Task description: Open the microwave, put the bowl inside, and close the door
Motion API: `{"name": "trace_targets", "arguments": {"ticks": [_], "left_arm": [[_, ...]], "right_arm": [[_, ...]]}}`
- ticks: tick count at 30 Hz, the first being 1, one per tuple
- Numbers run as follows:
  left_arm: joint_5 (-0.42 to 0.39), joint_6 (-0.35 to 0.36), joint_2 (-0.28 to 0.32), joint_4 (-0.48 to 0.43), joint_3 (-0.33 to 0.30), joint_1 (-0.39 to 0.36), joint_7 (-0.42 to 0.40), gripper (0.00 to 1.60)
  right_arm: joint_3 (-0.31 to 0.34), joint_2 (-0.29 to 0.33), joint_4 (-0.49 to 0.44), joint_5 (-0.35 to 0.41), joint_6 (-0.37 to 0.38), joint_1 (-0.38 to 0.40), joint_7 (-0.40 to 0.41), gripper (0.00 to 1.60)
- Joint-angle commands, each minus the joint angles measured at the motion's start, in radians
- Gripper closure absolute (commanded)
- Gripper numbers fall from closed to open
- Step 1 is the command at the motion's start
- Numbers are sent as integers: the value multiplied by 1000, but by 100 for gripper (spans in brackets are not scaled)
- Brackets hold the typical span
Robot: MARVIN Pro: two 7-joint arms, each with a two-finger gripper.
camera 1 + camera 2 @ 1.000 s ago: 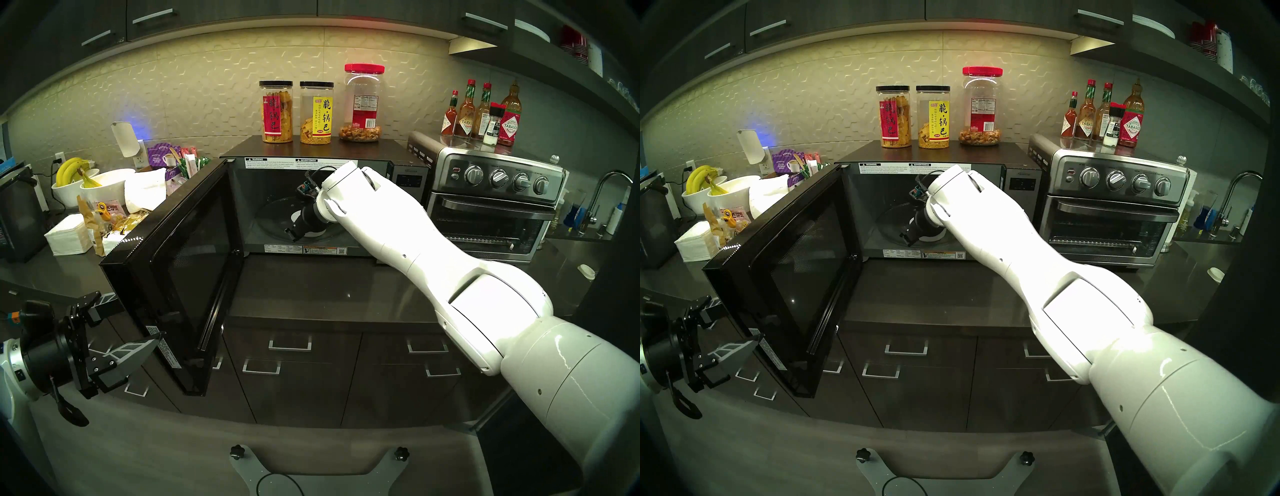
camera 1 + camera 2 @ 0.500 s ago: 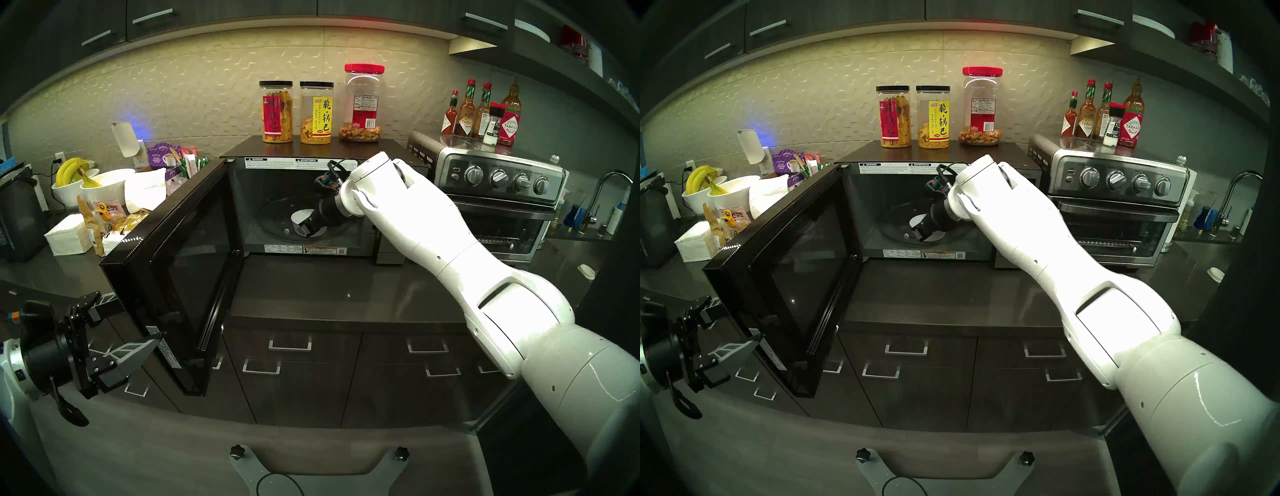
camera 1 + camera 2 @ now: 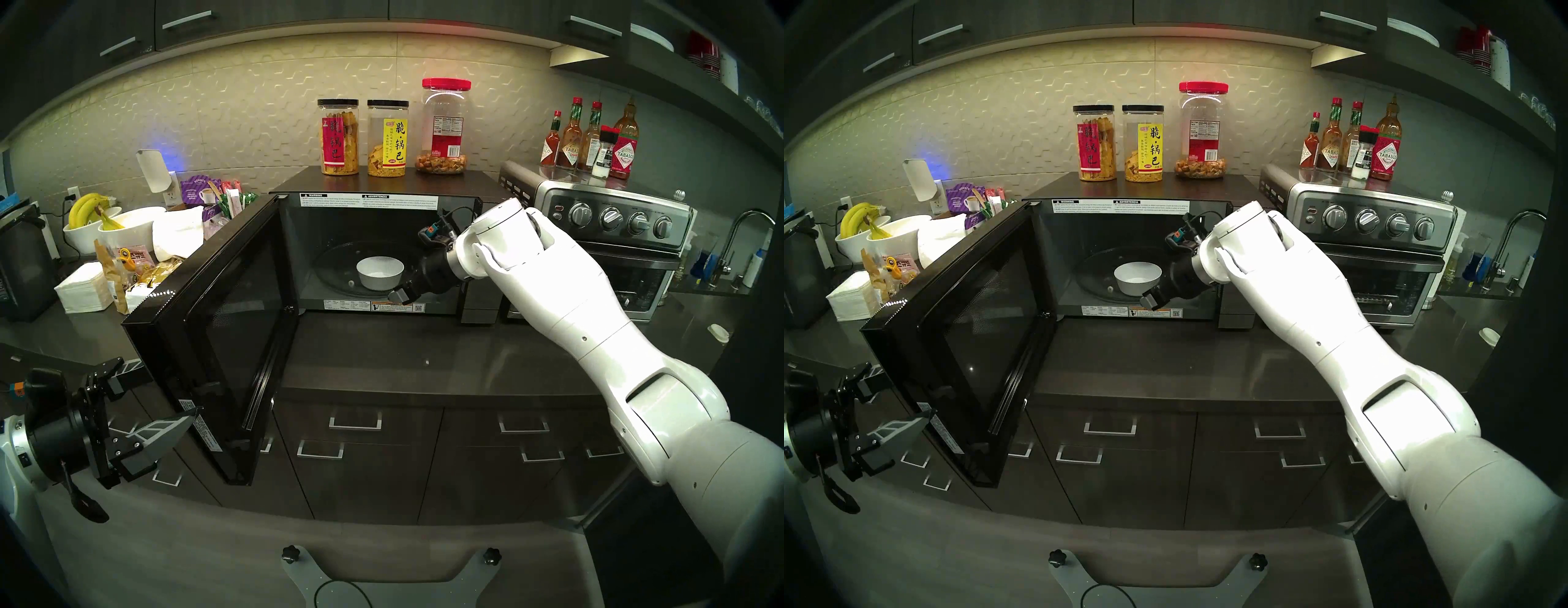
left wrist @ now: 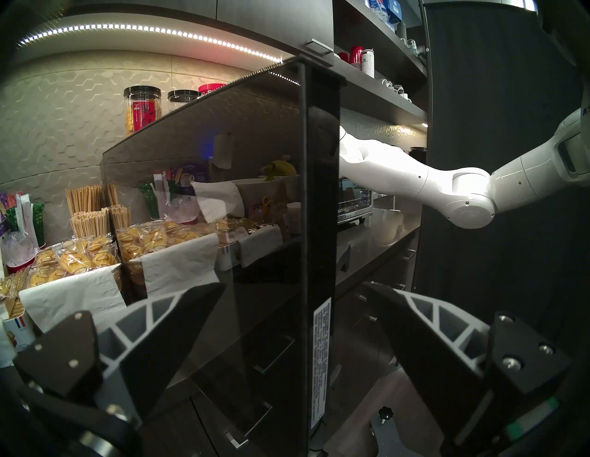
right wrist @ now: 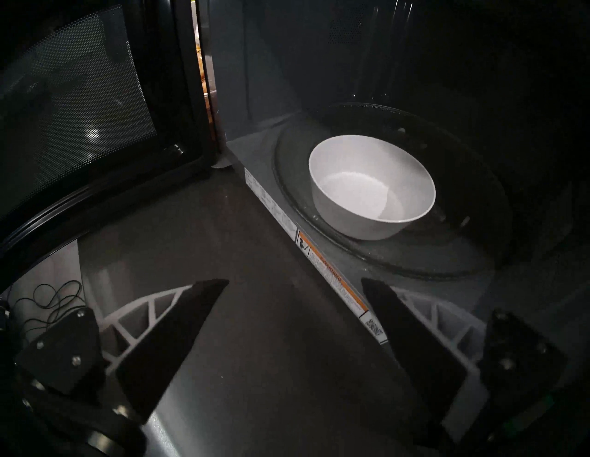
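Bowl [image 3: 379, 273] sits upright on the turntable [image 5: 447, 255] inside the microwave [image 3: 382, 254], mid-frame; it looks empty. Right pincer [image 5: 295, 314] wide, holding nothing, at the cavity's lower right lip. Door [image 3: 220, 339] swung fully out, lower left. Left pincer [image 4: 293, 322] wide, straddling the door's free edge.

Judgement: clear the right arm from the opening first, then push the door shut evenly.

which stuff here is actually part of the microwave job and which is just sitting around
Part of the job:
- microwave
- door, swung open
- bowl, on the glass turntable
- right gripper, open, empty
- left gripper, open astride the door's edge

Just lying about:
- toaster oven
- snack jars
- hot sauce bottles
- bananas
- napkins
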Motion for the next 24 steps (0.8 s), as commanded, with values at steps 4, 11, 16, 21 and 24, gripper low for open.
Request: {"name": "trace_targets", "arguments": {"ticks": [4, 11, 16, 21, 24], "left_arm": [[-6, 0, -1, -5, 2, -2, -4, 0], [-6, 0, -1, -5, 2, -2, -4, 0], [-7, 0, -1, -5, 2, -2, -4, 0], [-7, 0, -1, -5, 2, -2, -4, 0], [-8, 0, -1, -5, 2, -3, -4, 0]], "right_arm": [[65, 139, -145, 42, 6, -58, 92, 0], [112, 226, -241, 65, 18, -119, 134, 0], [168, 291, -323, 81, 27, -182, 136, 0], [234, 331, -375, 99, 27, -244, 131, 0], [294, 364, -418, 111, 27, -300, 128, 0]]}}
